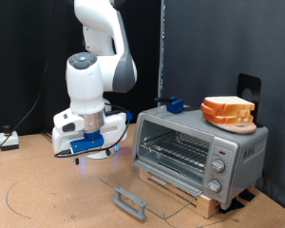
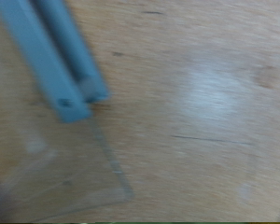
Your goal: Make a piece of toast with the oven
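The silver-grey oven (image 1: pixel 239 144) stands on a wooden board at the exterior view's right. Its glass door (image 1: pixel 142 182) is folded down flat and the grey bar handle (image 1: pixel 130 201) lies at the front. The wire rack (image 1: pixel 176 147) inside looks bare. A pile of bread slices (image 1: pixel 228 111) sits on top of the oven. No single slice of toast shows apart from it. My gripper (image 1: pixel 85 150) hangs low over the table, to the exterior view's left of the oven. In the wrist view its fingers are out of sight, wide open and empty; the bar handle lies beside the glass door's corner (image 2: pixel 75 182).
A small blue object (image 1: pixel 173 104) sits on the oven's top near its back left corner. Two round knobs (image 1: pixel 218 169) are on the oven's right panel. Cables (image 1: pixel 8 141) lie on the wooden table at the exterior view's far left. A black curtain hangs behind.
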Controlling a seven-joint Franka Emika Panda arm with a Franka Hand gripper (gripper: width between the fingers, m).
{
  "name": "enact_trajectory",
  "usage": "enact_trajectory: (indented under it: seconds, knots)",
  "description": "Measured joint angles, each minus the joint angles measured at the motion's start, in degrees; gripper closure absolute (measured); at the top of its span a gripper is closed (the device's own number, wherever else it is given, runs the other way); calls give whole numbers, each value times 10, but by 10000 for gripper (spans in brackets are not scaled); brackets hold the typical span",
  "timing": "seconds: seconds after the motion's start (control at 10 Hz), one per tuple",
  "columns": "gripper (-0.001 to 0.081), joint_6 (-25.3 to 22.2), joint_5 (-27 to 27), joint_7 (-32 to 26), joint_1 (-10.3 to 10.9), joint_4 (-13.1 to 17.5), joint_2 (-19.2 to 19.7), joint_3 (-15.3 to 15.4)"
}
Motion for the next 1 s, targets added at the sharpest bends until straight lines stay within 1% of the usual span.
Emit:
enact_trajectory:
  seconds: [0.1,0.2,0.3,0.4,0.6,0.7,0.9,1.0]
  knots:
    - [-1,-32,61,-50,3,6,-12,1]
    - [-1,-67,110,-91,4,12,-26,1]
    - [-1,-99,142,-118,5,18,-40,1]
    - [-1,-124,162,-130,7,23,-55,2]
    - [-1,-167,174,-133,12,30,-83,11]
    - [-1,-180,174,-132,16,32,-97,17]
    - [-1,-196,174,-125,22,32,-125,34]
    - [-1,-200,174,-109,24,32,-139,45]
